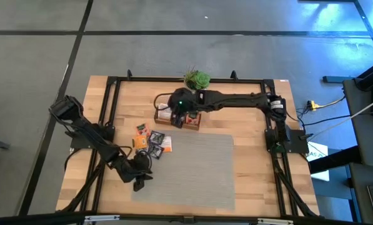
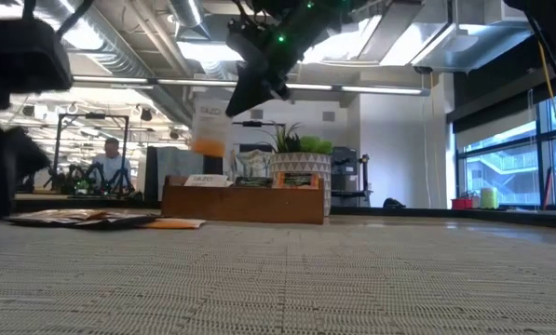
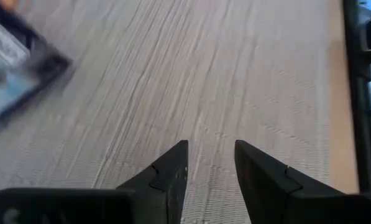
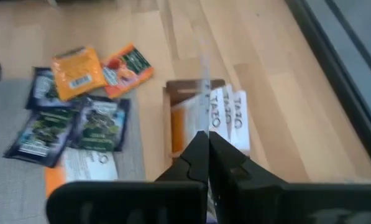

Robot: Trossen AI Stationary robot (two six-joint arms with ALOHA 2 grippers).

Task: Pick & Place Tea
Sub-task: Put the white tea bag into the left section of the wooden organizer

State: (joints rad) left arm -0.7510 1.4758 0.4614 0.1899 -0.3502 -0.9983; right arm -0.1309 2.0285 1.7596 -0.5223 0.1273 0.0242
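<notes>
A white-and-orange tea packet [image 2: 210,126] hangs in the air with my right gripper [image 2: 243,93] shut on it, above the left end of the wooden tray [image 1: 193,122]. White tea packets [image 4: 230,118] stand in that tray compartment. Several orange, dark and white tea packets [image 1: 152,140] lie loose at the grey mat's far left corner. My left gripper [image 3: 211,158] hovers open over the mat's near left part [image 1: 139,183] with nothing between its fingers; a dark packet [image 3: 14,59] lies ahead of it. My right gripper pinches the packet between its two fingers at the packet's upper edge [image 4: 205,124]. The fingers slant down from the table's right. The packet [image 4: 204,74] shows edge-on in the wrist view and hangs below the fingers, clear of the tray.
A potted green plant [image 1: 197,79] stands just beyond the tray at the table's far edge. The large grey ribbed mat [image 1: 195,169] covers the table's middle and near part. A black frame [image 1: 111,94] runs around the tabletop.
</notes>
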